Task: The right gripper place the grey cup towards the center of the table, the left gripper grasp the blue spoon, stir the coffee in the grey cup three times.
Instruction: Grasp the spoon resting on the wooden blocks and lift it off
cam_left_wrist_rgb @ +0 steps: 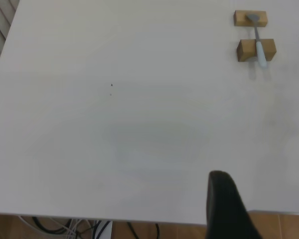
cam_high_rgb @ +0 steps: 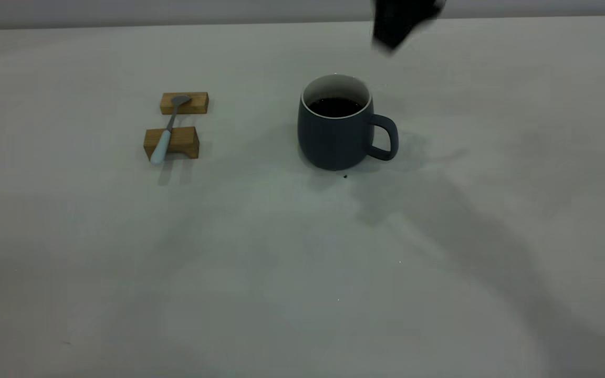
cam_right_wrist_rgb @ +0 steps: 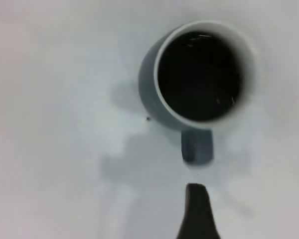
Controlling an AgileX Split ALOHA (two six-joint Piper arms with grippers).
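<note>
Your table (cam_high_rgb: pixel 97 273) carries the grey cup (cam_high_rgb: pixel 334 136) upright near its middle, handle turned away from the blocks, with dark coffee (cam_high_rgb: pixel 335 106) inside. Your right gripper (cam_high_rgb: pixel 399 23) hangs above and behind the cup, touching nothing; its jaws are apart. Well to the cup's other side sit two wooden blocks (cam_high_rgb: pixel 172 142), and the blue spoon (cam_high_rgb: pixel 167 131) bridges them. Your left gripper (cam_left_wrist_rgb: pixel 259 209) hovers far from the cup at the table's edge, jaws apart and empty.
</note>
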